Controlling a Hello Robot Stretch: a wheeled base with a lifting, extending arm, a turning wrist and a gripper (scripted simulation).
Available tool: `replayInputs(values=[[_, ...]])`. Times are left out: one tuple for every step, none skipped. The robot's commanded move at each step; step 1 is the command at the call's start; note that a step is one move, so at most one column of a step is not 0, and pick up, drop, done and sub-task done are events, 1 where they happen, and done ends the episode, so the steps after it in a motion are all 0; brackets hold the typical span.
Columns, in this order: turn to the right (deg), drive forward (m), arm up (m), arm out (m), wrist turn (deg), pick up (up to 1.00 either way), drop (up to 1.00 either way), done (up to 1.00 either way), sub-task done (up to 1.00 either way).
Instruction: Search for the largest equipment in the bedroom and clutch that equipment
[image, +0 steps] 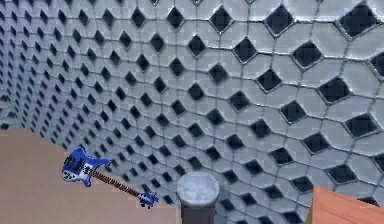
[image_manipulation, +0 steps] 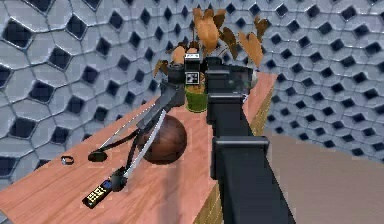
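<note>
1. Wood tabletop (image_manipulation: 165, 195) runs up through the arm side view and bears the sports gear: a brown ball (image_manipulation: 166, 142).
2. The brown ball sits near the middle of the tabletop, just left of the arm (image_manipulation: 240, 165), a dark square bar that rises from the bottom edge.
3. The gripper's fingers reach slantwise over the table. Their tips are toward the near left, and their thin lengths rise past the ball's left side and overlap the ball. They run longer than the ball is wide.
4. The gripper's base shows at the arm's far end, left of a white square (image_manipulation: 190, 72) with black marks and farther up than the ball. Its fingers stand open. With a plant (image_manipulation: 215, 35) of orange-brown leaves and a yellow-green bottle-like thing (image_manipulation: 197, 98) standing on the table behind it, I cannot tell whether it holds anything.
5. A dark remote (image_manipulation: 95, 195) with yellow marks lies by the gripper's fingertips. A small ring (image_manipulation: 68, 160) lies farther left.
6. In the forward view a blue guitar (image: 100, 175) lies on the tan floor (image: 30, 170) at lower left, close to a wall (image: 200, 80) patterned in grey hexagons and dark diamonds. A grey cylinder (image: 197, 195) stands at the bottom middle and a wooden corner (image: 350, 208) at bottom right.
</note>
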Motion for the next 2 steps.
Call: replayInputs(values=[[0.0, 0.00, 0.00, 0.00, 45.0, 0.00, 0.00, 0.00, 0.00], [0.0, 0.00, 0.00, 0.00, 45.0, 0.00, 0.00, 0.00, 0.00]])
